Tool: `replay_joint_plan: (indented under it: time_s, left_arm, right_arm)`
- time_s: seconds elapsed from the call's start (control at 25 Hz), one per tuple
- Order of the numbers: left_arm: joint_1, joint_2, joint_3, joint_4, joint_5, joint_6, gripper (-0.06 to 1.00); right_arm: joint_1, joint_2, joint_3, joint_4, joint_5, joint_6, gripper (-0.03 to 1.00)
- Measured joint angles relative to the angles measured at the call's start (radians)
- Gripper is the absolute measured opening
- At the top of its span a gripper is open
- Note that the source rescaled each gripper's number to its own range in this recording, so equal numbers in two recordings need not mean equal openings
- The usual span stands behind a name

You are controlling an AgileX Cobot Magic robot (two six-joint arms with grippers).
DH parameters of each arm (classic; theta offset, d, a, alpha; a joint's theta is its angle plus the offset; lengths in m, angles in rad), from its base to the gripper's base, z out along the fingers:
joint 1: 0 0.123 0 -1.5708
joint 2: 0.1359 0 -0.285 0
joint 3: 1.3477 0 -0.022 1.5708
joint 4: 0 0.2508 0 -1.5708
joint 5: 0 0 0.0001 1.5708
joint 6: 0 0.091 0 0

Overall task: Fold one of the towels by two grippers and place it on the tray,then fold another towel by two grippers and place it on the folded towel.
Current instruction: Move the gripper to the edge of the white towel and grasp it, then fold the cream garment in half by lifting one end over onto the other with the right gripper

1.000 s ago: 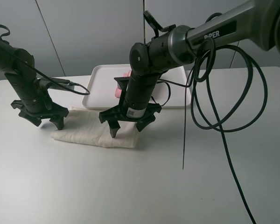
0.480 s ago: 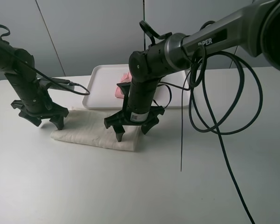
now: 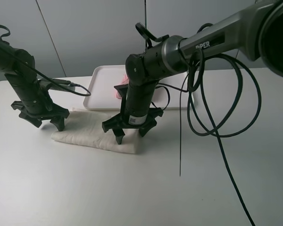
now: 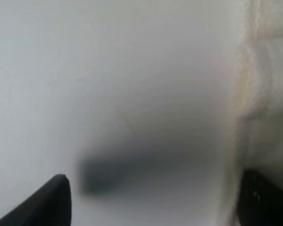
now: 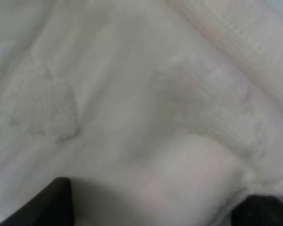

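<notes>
**A:** From the high camera, where are the towels?

**B:** The cream towel lies as a long, thick strip on the table, just in front of the tray; the pink towel sits on the tray, mostly hidden behind the right arm.

**A:** And the grippers?

**B:** The left gripper stands at the cream towel's left end, jaws spread wide, with nothing between them; the right gripper is low over the right end, jaws apart too, straddling the cloth; a black cable loops from its arm across the table.

**A:** What does the left wrist camera show?

**B:** It is blurred; the two fingertips stand far apart with bare table and a dark shadow between them; the cream towel's edge runs beside one tip.

**A:** And the right wrist camera?

**B:** Cream terry fills the view; the fingertips sit wide apart with cloth between them, not pinched together; a woven band crosses one corner; whether the tips touch the cloth, I cannot tell.
</notes>
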Motion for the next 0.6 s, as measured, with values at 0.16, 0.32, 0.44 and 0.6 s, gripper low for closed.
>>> replay_joint_plan:
  time_s: [0.16,0.32,0.44,0.6]
  left_arm:
    - [0.000,0.000,0.000,0.000,0.000,0.000,0.93]
    - [0.000,0.000,0.000,0.000,0.000,0.000,0.93]
    - [0.000,0.002,0.000,0.000,0.000,0.002,0.93]
    - [0.000,0.002,0.000,0.000,0.000,0.002,0.93]
  right_arm:
    - [0.011,0.006,-0.006,-0.002,-0.004,0.000,0.52]
    - [0.016,0.013,-0.006,0.009,-0.028,0.000,0.07]
    - [0.017,0.013,-0.006,0.009,-0.033,-0.008,0.05]
    - [0.017,0.013,-0.006,0.009,-0.034,-0.013,0.05]
